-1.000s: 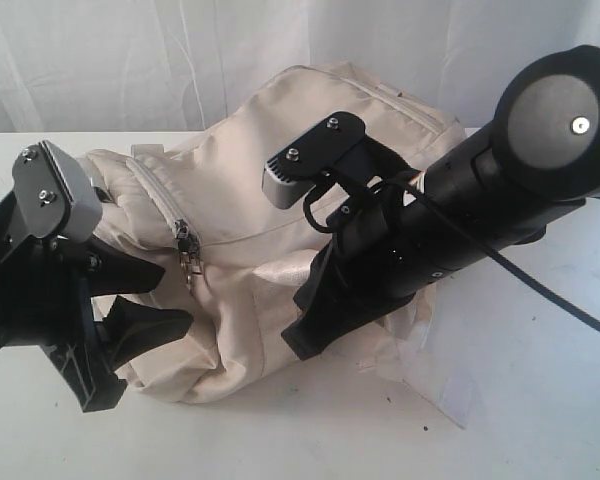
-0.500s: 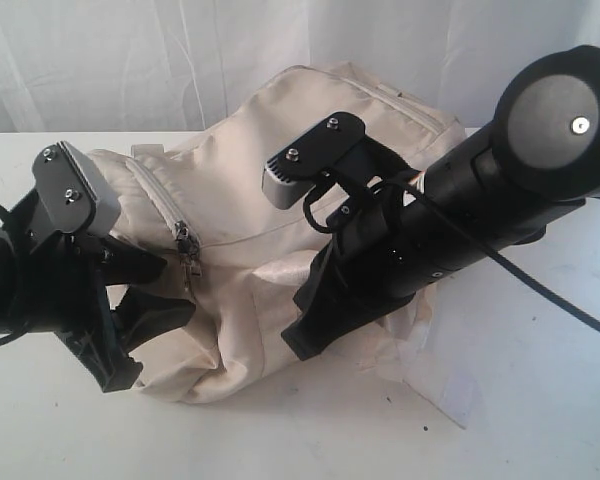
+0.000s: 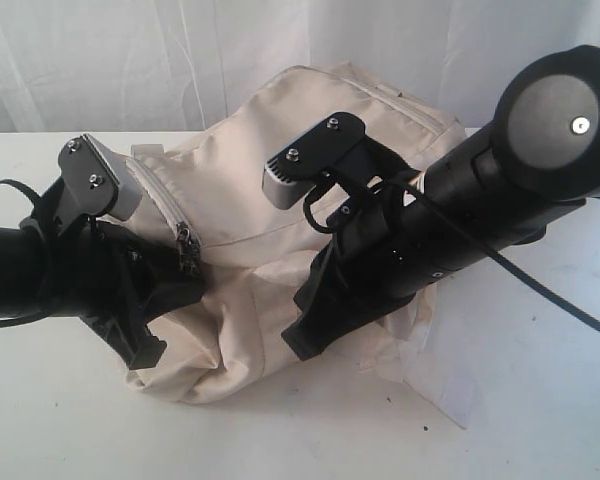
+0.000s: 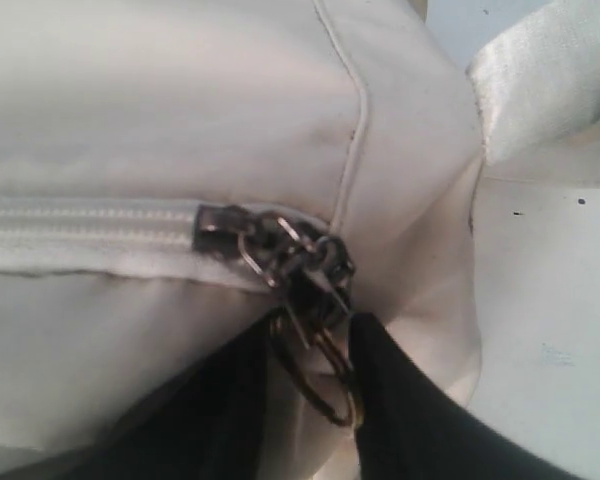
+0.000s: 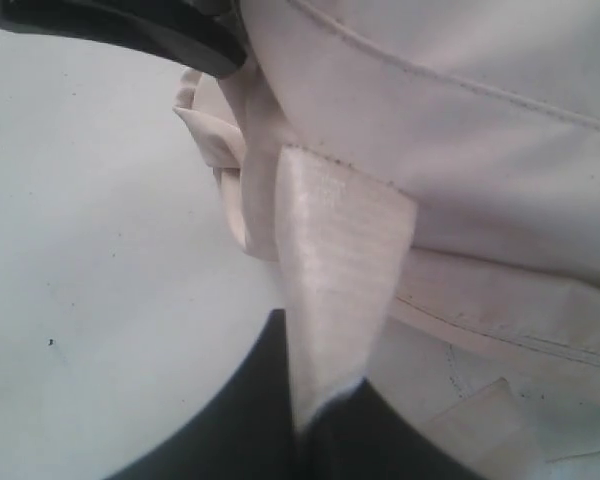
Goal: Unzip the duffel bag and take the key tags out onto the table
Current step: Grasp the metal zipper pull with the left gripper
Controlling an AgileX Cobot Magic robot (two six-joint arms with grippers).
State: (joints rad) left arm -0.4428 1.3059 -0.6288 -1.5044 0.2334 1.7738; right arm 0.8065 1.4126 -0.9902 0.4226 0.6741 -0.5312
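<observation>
Unzipping is only starting: the duffel bag point(image 3: 280, 130) lies mid-frame on the table point(image 3: 500, 420), its visible zipper point(image 4: 80, 225) closed and no key tags in sight. The left gripper point(image 4: 313, 345), at lower left of the exterior view, has its fingers slightly apart either side of the dark zipper pulls point(image 4: 300, 255) — whether they pinch yet I cannot tell — and the right gripper point(image 5: 305, 400) is clamped on a webbing handle point(image 5: 340, 260). Next comes a firm pinch and a draw along the zipper, the right grip bracing the bag. Since a second ago the left gripper has moved up and rightward onto the pulls, fingers narrowed — the right arm is unchanged.
</observation>
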